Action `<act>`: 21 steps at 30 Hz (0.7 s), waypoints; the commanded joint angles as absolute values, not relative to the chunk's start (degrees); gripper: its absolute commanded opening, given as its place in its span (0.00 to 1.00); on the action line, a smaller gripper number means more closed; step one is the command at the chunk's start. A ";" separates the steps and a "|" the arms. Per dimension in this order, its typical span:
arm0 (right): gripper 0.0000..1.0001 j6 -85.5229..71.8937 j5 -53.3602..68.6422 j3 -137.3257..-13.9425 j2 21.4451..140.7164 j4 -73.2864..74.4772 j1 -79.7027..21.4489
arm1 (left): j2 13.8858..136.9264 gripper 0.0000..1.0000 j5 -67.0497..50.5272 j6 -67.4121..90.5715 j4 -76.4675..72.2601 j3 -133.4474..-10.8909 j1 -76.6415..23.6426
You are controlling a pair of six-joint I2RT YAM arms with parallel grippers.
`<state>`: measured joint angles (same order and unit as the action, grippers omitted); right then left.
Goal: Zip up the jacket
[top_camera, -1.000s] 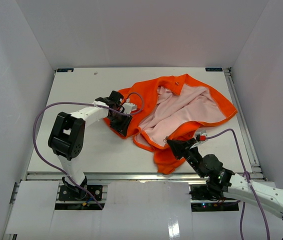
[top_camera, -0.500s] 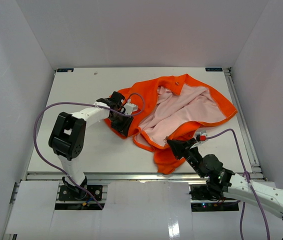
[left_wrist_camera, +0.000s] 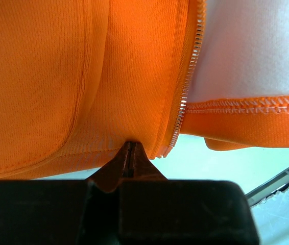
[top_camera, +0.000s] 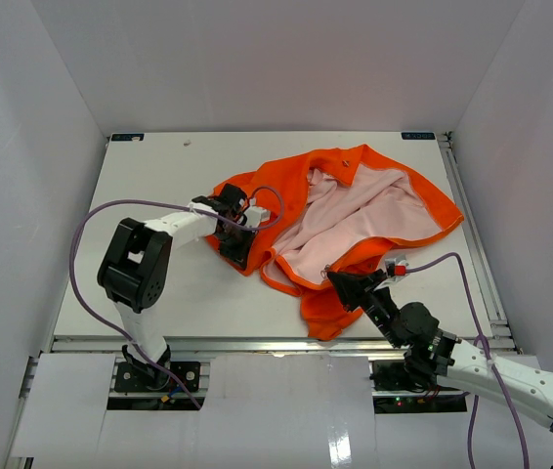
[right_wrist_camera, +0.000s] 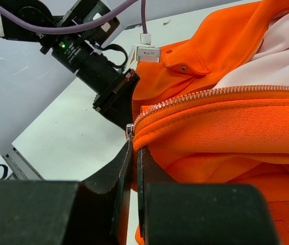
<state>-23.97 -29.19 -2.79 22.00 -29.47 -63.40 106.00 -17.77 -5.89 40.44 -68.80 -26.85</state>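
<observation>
The orange jacket (top_camera: 355, 210) lies open on the white table, its pale pink lining (top_camera: 350, 220) facing up. My left gripper (top_camera: 237, 249) is shut on the jacket's left front edge; in the left wrist view the closed tips (left_wrist_camera: 129, 149) pinch orange fabric next to a row of zipper teeth (left_wrist_camera: 188, 87). My right gripper (top_camera: 340, 281) is shut on the jacket's lower front hem; in the right wrist view its tips (right_wrist_camera: 134, 145) clamp the hem just below a small metal zipper slider (right_wrist_camera: 129, 131) at the end of the other zipper row (right_wrist_camera: 200, 94).
White table (top_camera: 159, 186) with white walls on three sides. Metal rail (top_camera: 257, 342) along the near edge and another along the right edge (top_camera: 472, 230). Purple cables (top_camera: 91, 220) loop from both arms. The left arm's wrist shows in the right wrist view (right_wrist_camera: 88, 56).
The left gripper has closed on its jacket edge. The right gripper has hardly moved.
</observation>
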 commanded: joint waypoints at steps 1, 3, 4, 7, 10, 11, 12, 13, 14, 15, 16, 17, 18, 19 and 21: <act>0.08 -23.99 -28.81 5.45 21.36 -31.20 -63.63 | 100.75 0.00 -17.24 -3.10 37.31 -67.12 -27.14; 0.08 -23.99 -28.82 5.52 21.36 -31.20 -63.71 | 99.04 0.00 -15.36 -1.40 36.34 -67.05 -27.15; 0.08 -23.99 -28.87 5.54 21.45 -31.25 -63.67 | 98.59 0.05 -14.75 -1.09 36.53 -67.11 -27.16; 0.08 -24.12 -28.92 5.54 21.71 -31.42 -63.67 | 98.46 0.36 -15.45 -1.55 38.07 -67.49 -27.16; 0.08 -24.17 -28.92 5.54 21.71 -31.46 -63.63 | 99.35 0.45 -14.97 -1.52 38.17 -67.50 -27.22; 0.08 -24.17 -28.92 5.54 21.71 -31.46 -63.63 | 99.73 0.48 -14.53 -1.25 38.06 -67.50 -27.33; 0.08 -24.10 -28.85 5.61 21.57 -31.46 -63.63 | 100.31 0.50 -14.16 -0.95 37.78 -67.50 -27.61; 0.08 -24.08 -28.83 5.69 21.44 -31.43 -63.63 | 100.61 0.50 -13.51 -0.73 37.46 -67.44 -27.87; 0.08 -24.08 -28.83 5.77 21.32 -31.39 -63.63 | 100.81 0.51 -12.78 -0.52 37.13 -67.36 -28.11; 0.08 -24.13 -28.83 5.80 21.27 -31.33 -63.68 | 101.00 0.51 -12.09 -0.49 36.80 -67.17 -28.31; 0.08 -24.17 -28.83 5.80 21.25 -31.31 -63.72 | 101.21 0.51 -11.62 0.01 36.37 -66.92 -28.60; 0.08 -24.17 -28.83 5.80 21.20 -31.36 -63.72 | 101.47 0.51 -11.31 1.00 35.86 -66.66 -28.99; 0.08 -24.14 -28.86 5.83 21.12 -31.38 -63.69 | 101.66 0.52 -11.11 1.57 35.39 -66.30 -29.50; 0.08 -24.08 -28.92 5.89 21.01 -31.38 -63.63 | 101.78 0.52 -10.98 1.76 34.98 -65.83 -30.14; 0.08 -24.08 -28.92 5.92 21.01 -31.35 -63.66 | 102.04 0.52 -9.88 2.49 33.79 -64.56 -31.58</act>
